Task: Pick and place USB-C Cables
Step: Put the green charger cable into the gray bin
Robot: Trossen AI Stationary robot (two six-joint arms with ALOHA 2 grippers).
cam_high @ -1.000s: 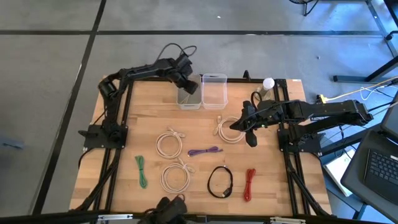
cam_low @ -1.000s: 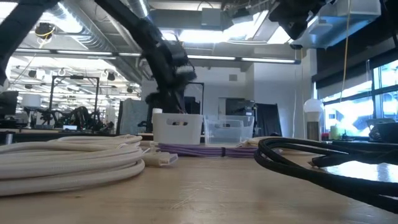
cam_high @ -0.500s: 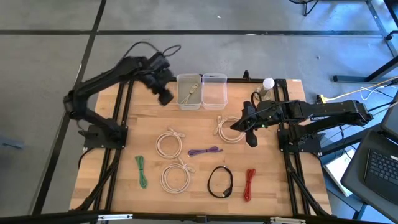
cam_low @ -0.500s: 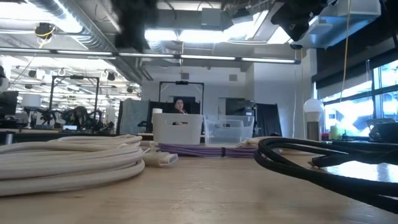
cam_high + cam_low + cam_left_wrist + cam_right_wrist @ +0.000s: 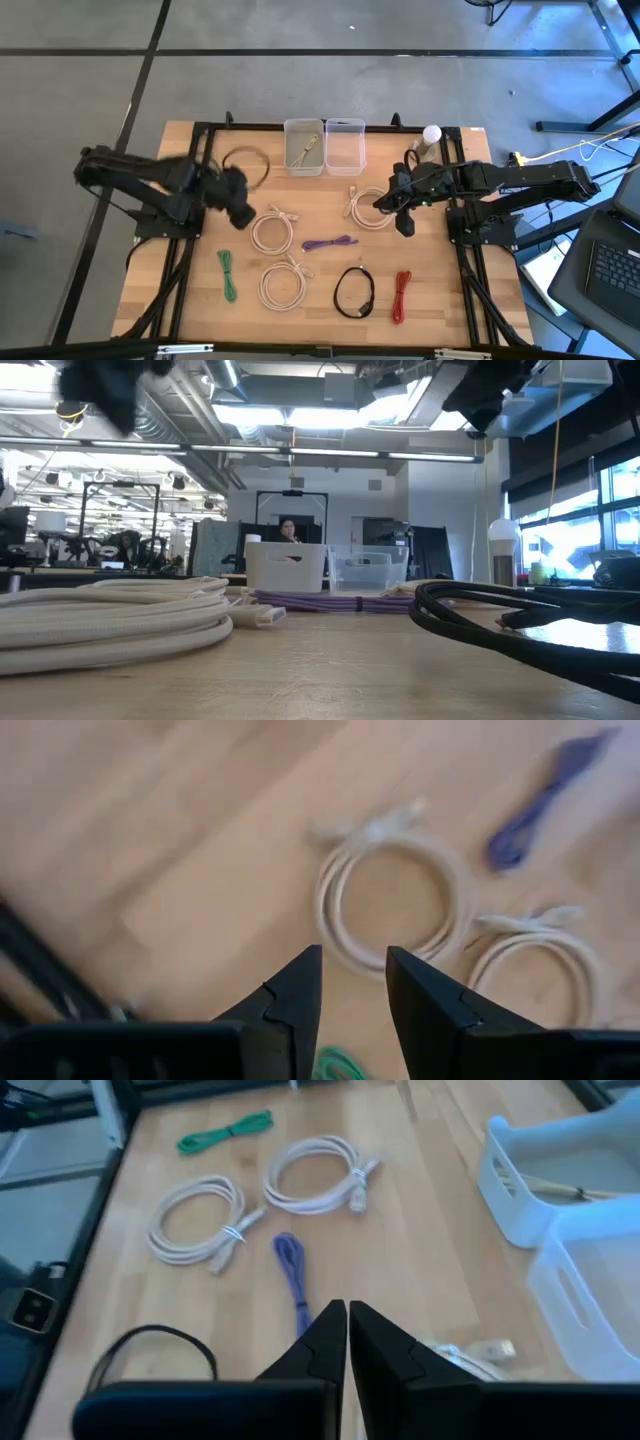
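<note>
Left claw now beside cream coil

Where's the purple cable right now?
In the high view the purple cable lies mid-table, between the upper-left white coil and the white coil under the right gripper, above the black coil.

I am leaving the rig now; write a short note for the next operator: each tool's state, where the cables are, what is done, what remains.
Left tool: open, empty, above the table's left side near the upper cream coil.
Right tool: shut, empty, hovering by the cream coil near the bins.
Done: one beige cable lies in the white bin; the clear bin looks empty.
Left on the table: three cream coils (third one), purple cable, green cable, black coil, red cable.
</note>
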